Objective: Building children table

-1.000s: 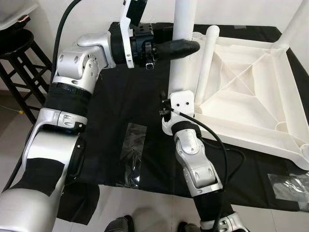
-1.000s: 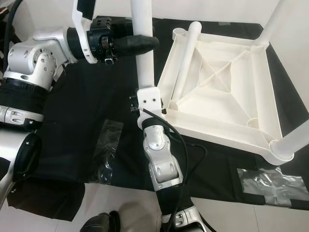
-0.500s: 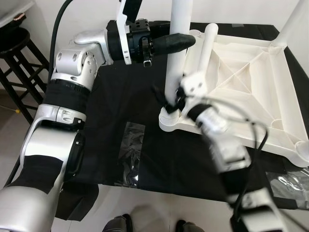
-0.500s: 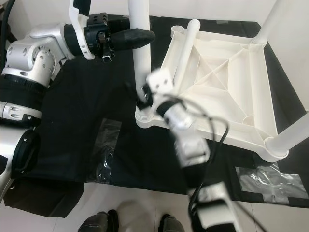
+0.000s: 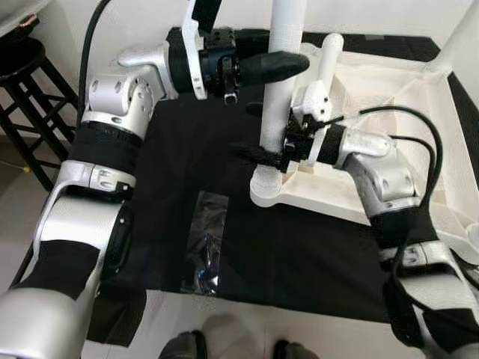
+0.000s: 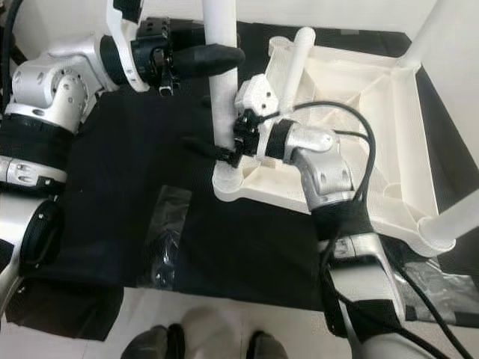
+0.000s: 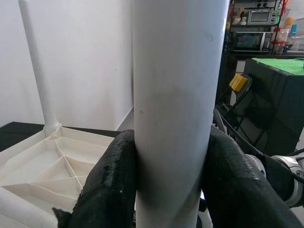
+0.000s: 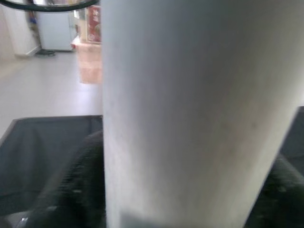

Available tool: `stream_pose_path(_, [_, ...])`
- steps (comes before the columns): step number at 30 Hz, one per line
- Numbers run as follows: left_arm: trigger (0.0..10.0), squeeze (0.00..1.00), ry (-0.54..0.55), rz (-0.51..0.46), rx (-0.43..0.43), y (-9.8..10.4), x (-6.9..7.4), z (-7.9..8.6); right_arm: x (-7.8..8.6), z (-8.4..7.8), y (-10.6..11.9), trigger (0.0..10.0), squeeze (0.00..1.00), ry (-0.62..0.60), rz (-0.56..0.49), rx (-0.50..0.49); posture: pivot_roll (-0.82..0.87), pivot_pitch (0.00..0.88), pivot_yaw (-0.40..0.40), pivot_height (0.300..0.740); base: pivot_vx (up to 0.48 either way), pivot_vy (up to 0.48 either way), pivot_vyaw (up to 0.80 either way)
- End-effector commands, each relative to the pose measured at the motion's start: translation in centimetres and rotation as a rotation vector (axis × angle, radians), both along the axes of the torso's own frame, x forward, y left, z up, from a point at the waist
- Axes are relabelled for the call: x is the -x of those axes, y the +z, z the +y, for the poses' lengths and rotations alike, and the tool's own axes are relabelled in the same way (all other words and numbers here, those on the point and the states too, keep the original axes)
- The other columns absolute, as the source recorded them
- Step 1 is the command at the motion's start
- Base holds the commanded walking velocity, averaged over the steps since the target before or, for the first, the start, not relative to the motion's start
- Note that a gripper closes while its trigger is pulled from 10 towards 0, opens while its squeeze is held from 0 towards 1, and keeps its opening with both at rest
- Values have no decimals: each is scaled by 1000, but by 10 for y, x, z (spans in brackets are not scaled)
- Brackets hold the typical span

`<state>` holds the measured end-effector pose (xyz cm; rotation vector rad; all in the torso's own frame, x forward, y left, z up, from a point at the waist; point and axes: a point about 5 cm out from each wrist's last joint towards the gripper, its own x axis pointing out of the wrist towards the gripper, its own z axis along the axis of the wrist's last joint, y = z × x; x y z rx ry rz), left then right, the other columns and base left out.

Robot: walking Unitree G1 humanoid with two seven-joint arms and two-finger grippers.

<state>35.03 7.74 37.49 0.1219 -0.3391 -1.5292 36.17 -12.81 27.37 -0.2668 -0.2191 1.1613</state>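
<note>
Since 1 s ago the right arm has swung from below the corner round to the right; right gripper (image 5: 262,155) now grips the lower part of the upright white leg (image 5: 278,90), fingers either side. Left gripper (image 5: 288,65) still clamped on the same leg higher up. Leg stands in the near-left corner socket of the upturned white table top (image 5: 389,105), ribbed underside up, on black cloth (image 5: 187,149). Another leg (image 5: 326,60) lies loose inside, prob. unattached. No readable writing.

Bright, even indoor light — sharp head views, soft shadows, right wrist view blurred close-up.
</note>
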Motion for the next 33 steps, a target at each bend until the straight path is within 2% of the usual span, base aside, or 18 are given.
stream_pose_path(1, [0, 0, -33, 34, -57, -12, 0, -4, 0, 3, 0, 3333, 0, 28, 8, -11, 89, 173, 26, 740, 0, 0, 0])
stream_pose_path(2, [0, 0, -40, 33, -61, -12, 0, -4, -3, 0, -3, 0, 0, 61, 44, -13, 93, 176, 26, 740, 0, 0, 0])
stream_pose_path(8, [0, 0, -59, 25, -71, -11, 2, -6, -4, -8, -16, 0, 0, 121, 113, -7, 94, 179, 28, 740, 0, 0, 0])
stream_pose_path(13, [0, 0, -84, 41, -67, -13, 3, -8, -5, -13, -22, 0, 0, 107, 116, -25, 92, 181, 28, 740, 0, 0, 0])
stream_pose_path(14, [314, 1000, -69, 51, -68, -14, 2, -8, -6, -14, -24, 0, 0, 68, 107, -29, 92, 181, 28, 740, 0, 0, 0])
stream_pose_path(15, [4902, 1000, -77, 61, -78, -14, 3, -8, -7, -14, -27, 0, 0, 4, 87, -32, 86, 185, 15, 740, 0, 0, 0])
stream_pose_path(16, [4902, 1000, -77, 61, -78, -14, 3, -8, -7, -14, -27, 0, 0, 4, 87, -32, 86, 185, 15, 740, 0, 0, 0])
stream_pose_path(17, [10000, 1000, -81, 60, -94, -15, 4, -8, -9, -14, -31, 0, 0, -77, 74, -33, 85, 186, 11, 740, 0, 0, 0])
stream_pose_path(18, [10000, 1000, -81, 60, -94, -15, 4, -8, -9, -14, -31, 0, 0, -77, 74, -33, 85, 186, 11, 740, 0, 0, 0])
stream_pose_path(19, [10000, 1000, -22, 54, -72, -14, 0, -8, -12, -10, -40, 0, 0, -286, 84, -91, 84, 188, 1, 740, 0, 0, 0])
stream_pose_path(20, [10000, 192, 7, 59, -62, -12, -2, -5, -10, -8, -56, 0, 0, -617, 100, -157, 83, 191, -19, 740, 0, 0, 0])
stream_pose_path(22, [10000, 192, 7, 59, -62, -12, -2, -5, -10, -8, -56, 0, 0, -617, 100, -157, 83, 191, -19, 740, 0, 0, 0])
stream_pose_path(23, [10000, 0, 29, 53, -59, -12, -3, -2, 9, -2, -80, 0, 0, -863, 167, -210, 84, 194, -20, 740, 0, 0, 0])
stream_pose_path(24, [10000, 0, 46, 59, -52, -11, -4, 0, 32, 8, -98, 0, 0, -978, 227, -227, 100, 211, -5, 740, 0, 0, 0])
stream_pose_path(25, [10000, 0, 46, 59, -52, -11, -4, 0, 32, 8, -98, 0, 0, -978, 227, -227, 100, 211, -5, 740, 0, 0, 0])
stream_pose_path(26, [10000, 0, 57, 61, -60, -13, -5, 2, 46, 21, -108, 0, 0, -991, 270, -239, 81, 195, 6, 740, 0, 0, 0])
stream_pose_path(27, [10000, 0, 64, 64, -64, -14, -6, 1, 49, 33, -109, 0, 0, -960, 291, -259, 86, 187, 9, 740, 0, 0, 0])
stream_pose_path(33, [10000, 0, 95, 63, -74, -16, -9, -3, 34, 51, -95, 0, 0, -904, 257, -306, 78, 174, 9, 740, 0, 0, 0])
